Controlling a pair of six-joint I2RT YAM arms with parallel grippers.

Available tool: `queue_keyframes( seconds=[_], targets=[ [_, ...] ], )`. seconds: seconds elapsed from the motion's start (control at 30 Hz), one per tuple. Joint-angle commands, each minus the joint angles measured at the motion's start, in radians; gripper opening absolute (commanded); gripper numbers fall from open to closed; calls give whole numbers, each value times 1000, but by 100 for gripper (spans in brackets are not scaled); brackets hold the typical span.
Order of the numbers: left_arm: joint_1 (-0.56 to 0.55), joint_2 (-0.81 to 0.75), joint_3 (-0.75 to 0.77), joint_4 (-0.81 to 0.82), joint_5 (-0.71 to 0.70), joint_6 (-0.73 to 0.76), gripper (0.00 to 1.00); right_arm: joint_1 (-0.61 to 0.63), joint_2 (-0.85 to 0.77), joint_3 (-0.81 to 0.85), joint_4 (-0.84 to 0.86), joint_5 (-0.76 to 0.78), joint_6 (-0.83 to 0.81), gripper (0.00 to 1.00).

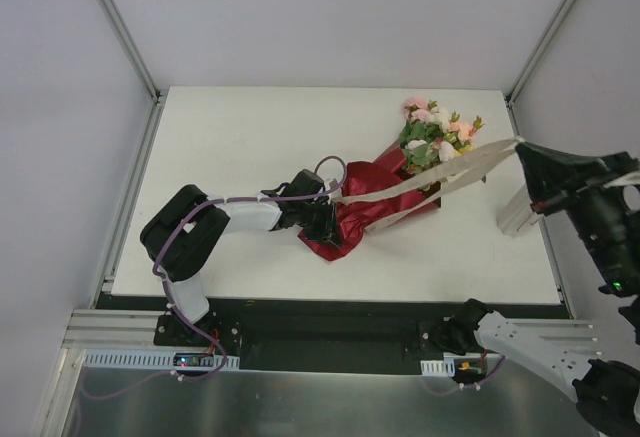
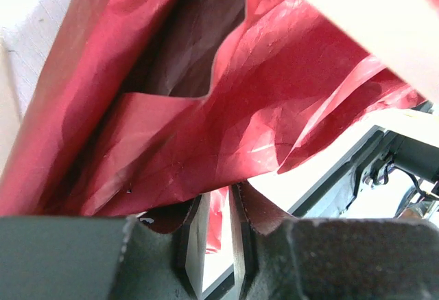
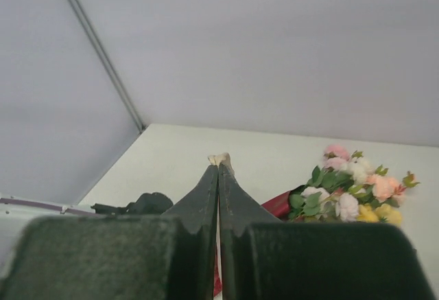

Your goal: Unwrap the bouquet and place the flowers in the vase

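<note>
The bouquet (image 1: 372, 209) lies on the white table, its dark red paper (image 2: 206, 108) crumpled and the flowers (image 1: 437, 137) pointing to the far right. My left gripper (image 1: 325, 225) is at the wrap's lower end, its jaws (image 2: 218, 207) nearly together with red paper between them. Over the table's right edge, my right gripper (image 1: 522, 149) is raised and shut on the cream ribbon (image 1: 440, 179), which stretches taut in two strands back to the bouquet. The ribbon's end (image 3: 221, 157) pokes out past the fingertips. The white ribbed vase (image 1: 517, 212) stands partly hidden under the right arm.
Metal frame posts (image 1: 120, 27) rise at the table's back corners, and grey walls close in on three sides. A black rail (image 1: 330, 307) runs along the near edge. The left arm's cable (image 1: 330, 165) loops above the wrap.
</note>
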Motion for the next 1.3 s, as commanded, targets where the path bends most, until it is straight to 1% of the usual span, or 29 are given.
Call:
queue_keyframes(
  seconds=[0.0,0.17,0.23,0.3,0.33,0.4,0.43,0.57,0.63,0.67,0.7,0.73,0.77,0.8,0.83,0.87,0.9,0.97,1.0,1.07,1.13,1.2,1.23,1.27],
  targets=[
    [1,-13,-18,-1,-38,18,17,-4,-52,-23,-3,119,-77,1],
    [2,-43,-18,-3,-26,13,18,-4,-86,-37,-6,140,-102,1],
    [2,-60,-21,-4,-11,12,22,-2,-91,-37,-6,137,-105,1],
    [4,-108,-30,-4,0,10,27,-4,-84,-57,-16,97,-111,1],
    [2,-152,-32,-3,6,13,34,-2,-77,-66,-24,76,-114,1],
    [4,-206,-35,-4,17,30,46,-4,-51,-83,-53,-1,-120,1],
    [2,-259,-32,-3,23,41,55,-4,-39,-100,-64,-27,-122,1],
    [1,-391,-10,-3,115,108,66,-2,4,-166,-78,-183,-122,1],
    [1,-460,2,-3,149,128,67,-4,14,-189,-72,-237,-120,1],
    [1,-479,8,-1,166,151,69,-4,24,-202,-72,-300,-120,1],
    [1,-496,25,-1,212,162,70,-4,34,-207,-70,-337,-123,1],
    [-4,-523,34,3,239,176,73,-4,41,-210,-70,-396,-122,1],
    [-19,-531,43,12,272,208,79,-2,49,-219,-64,-488,-119,1],
    [-35,-539,68,14,298,228,85,-4,63,-226,-46,-531,-114,1],
    [-51,-551,79,15,299,248,88,-4,67,-230,-33,-576,-108,1],
    [-68,-557,86,17,290,293,88,-2,77,-238,-18,-660,-97,1],
    [-113,-566,86,43,272,320,88,-2,80,-247,11,-697,-93,1],
    [-157,-605,65,98,218,398,89,-2,87,-250,36,-789,-82,1],
    [-185,-615,33,174,195,410,89,-2,87,-250,48,-808,-70,1],
    [-205,-634,-4,256,161,427,93,-4,84,-250,66,-845,-54,1],
    [-237,-634,-30,311,139,441,95,-4,78,-258,99,-846,-33,1],
    [-262,-619,-23,324,117,453,95,-2,67,-264,123,-826,-7,1],
    [-283,-597,-16,321,94,458,94,-4,64,-265,126,-797,2,1],
    [-294,-586,-12,319,36,464,93,-2,63,-265,132,-784,16,1]
  ],
)
